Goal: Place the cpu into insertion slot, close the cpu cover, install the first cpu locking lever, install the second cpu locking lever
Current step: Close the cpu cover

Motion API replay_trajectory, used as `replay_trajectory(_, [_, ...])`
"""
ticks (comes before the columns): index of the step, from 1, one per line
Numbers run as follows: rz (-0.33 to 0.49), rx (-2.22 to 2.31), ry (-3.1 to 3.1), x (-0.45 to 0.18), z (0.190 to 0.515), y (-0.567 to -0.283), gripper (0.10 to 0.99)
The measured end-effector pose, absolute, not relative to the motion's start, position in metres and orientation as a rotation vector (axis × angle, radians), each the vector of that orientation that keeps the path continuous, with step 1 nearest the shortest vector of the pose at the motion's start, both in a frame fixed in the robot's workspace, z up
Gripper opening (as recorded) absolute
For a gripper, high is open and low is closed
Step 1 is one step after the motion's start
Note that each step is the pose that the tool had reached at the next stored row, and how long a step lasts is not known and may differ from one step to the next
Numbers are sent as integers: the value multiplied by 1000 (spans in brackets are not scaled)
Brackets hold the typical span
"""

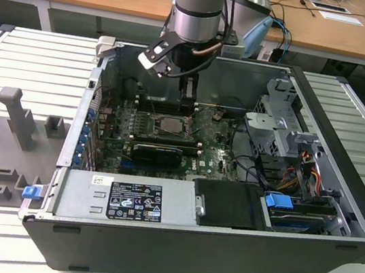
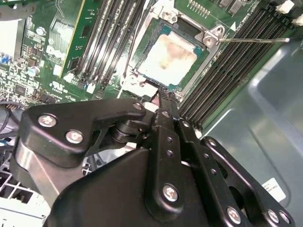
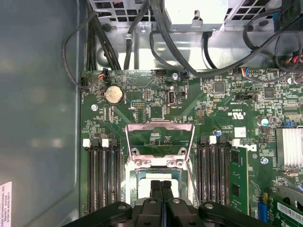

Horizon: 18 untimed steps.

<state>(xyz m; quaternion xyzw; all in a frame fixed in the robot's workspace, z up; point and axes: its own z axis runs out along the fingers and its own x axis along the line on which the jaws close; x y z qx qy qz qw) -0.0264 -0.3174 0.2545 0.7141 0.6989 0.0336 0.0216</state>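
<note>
At the exterior view's left, grey moulded blocks (image 1: 17, 119) are lying on the slatted table (image 1: 36, 60). Beside them one open computer case (image 1: 152, 249) is lying on its side. It is holding one green board (image 1: 217, 157), one silvery power box (image 1: 128, 200) along the near wall, and a metal drive cage (image 1: 277, 126) at the exterior view's right.

One arm is reaching down into the case. Its claw (image 1: 186, 103) is hanging just above the insertion slot (image 1: 170, 125), with its fingers (image 3: 156, 189) clenched together and grasping nothing.

In the second wrist view the one cpu (image 2: 168, 59) is sitting flat inside the slot. The claw's tip is hovering above the slot's near metal edge, and one thin lever (image 2: 251, 40) is sticking out over the memory slots (image 2: 246, 56).

In the first wrist view the cpu cover (image 3: 159, 126) is standing flipped open, away from the slot. One bank of black memory slots is flanking it on each side.
</note>
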Motion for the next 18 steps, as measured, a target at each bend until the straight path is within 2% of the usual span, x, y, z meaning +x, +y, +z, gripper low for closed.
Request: replay_trajectory(18, [103,2214,2167,-1,267,-317,106])
